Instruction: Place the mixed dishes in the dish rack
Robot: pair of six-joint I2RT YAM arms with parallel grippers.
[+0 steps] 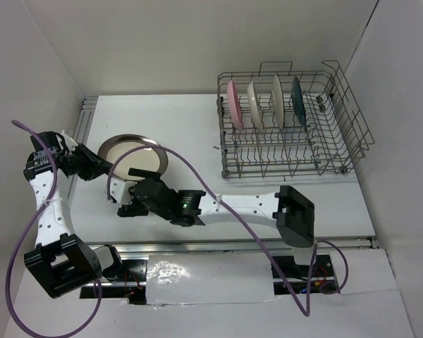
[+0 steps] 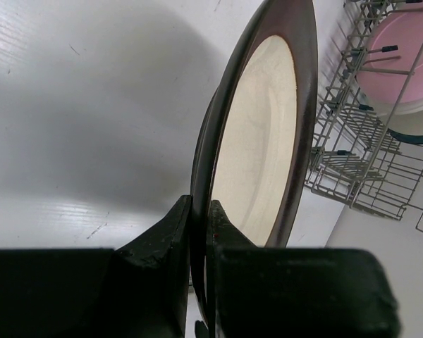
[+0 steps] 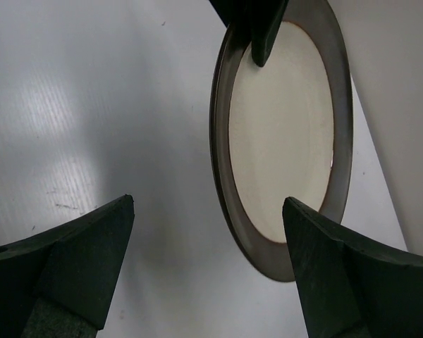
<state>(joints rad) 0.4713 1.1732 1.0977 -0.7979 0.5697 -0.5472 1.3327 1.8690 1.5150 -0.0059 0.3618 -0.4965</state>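
The brown-rimmed cream plate (image 1: 134,156) is at the left of the table, tilted on edge in both wrist views. My left gripper (image 1: 103,168) is shut on its left rim; in the left wrist view the jaws (image 2: 199,211) pinch the dark rim of the plate (image 2: 261,134). My right gripper (image 1: 132,190) is open at the plate's near edge. In the right wrist view it (image 3: 208,204) stands wide, with the plate (image 3: 282,134) just ahead and its lower rim by the right fingertip (image 3: 296,218). The dish rack (image 1: 280,149) at the back right holds pink (image 1: 235,104), cream (image 1: 255,104), pale (image 1: 276,97) and teal (image 1: 297,98) plates upright.
White walls close in the table on the left, back and right. The rack's tall wire side (image 1: 352,116) rises at the far right. A purple cable (image 1: 190,169) loops over the right arm, across the table's middle. The rack's corner (image 2: 366,141) shows beyond the held plate.
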